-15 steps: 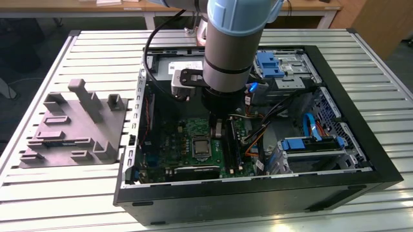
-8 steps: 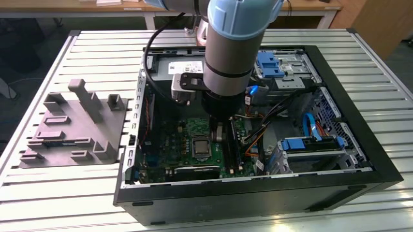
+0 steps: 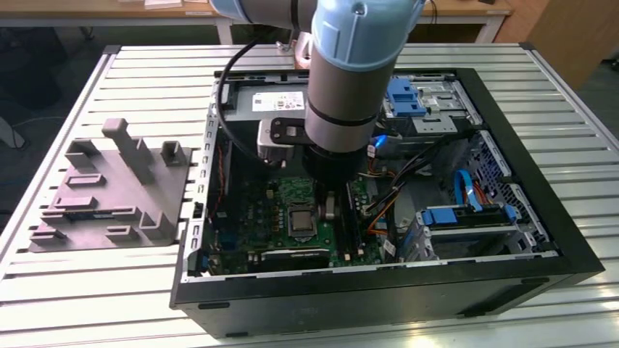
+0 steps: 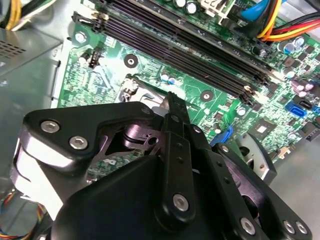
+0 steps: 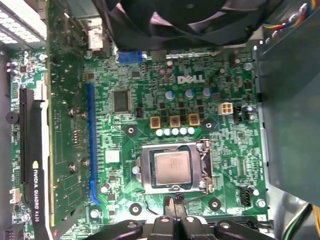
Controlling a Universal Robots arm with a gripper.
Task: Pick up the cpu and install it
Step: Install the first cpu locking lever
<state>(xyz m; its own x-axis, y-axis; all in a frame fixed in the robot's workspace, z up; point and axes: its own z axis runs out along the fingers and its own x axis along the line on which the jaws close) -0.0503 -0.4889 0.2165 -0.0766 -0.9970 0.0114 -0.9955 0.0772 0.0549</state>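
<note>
In the first wrist view the cpu (image 5: 171, 166), a small silvery-grey square, lies flat inside the metal-framed socket (image 5: 150, 187) on the green motherboard (image 5: 150, 85). My gripper (image 5: 175, 202) hangs just beside the socket's edge with its black fingers together and nothing between them. In the second wrist view the gripper (image 4: 172, 100) hides the socket. The exterior view has the arm reaching down into the open computer case (image 3: 541, 210), with the gripper (image 3: 329, 206) right beside the socket (image 3: 301, 217).
A graphics card (image 5: 35, 165) stands along one side of the board and a black fan (image 5: 185, 20) at another. Memory slots (image 4: 190, 45) and coloured cables (image 4: 280, 22) lie close by. A grey fixture (image 3: 106, 192) sits on the slatted table at the exterior view's left.
</note>
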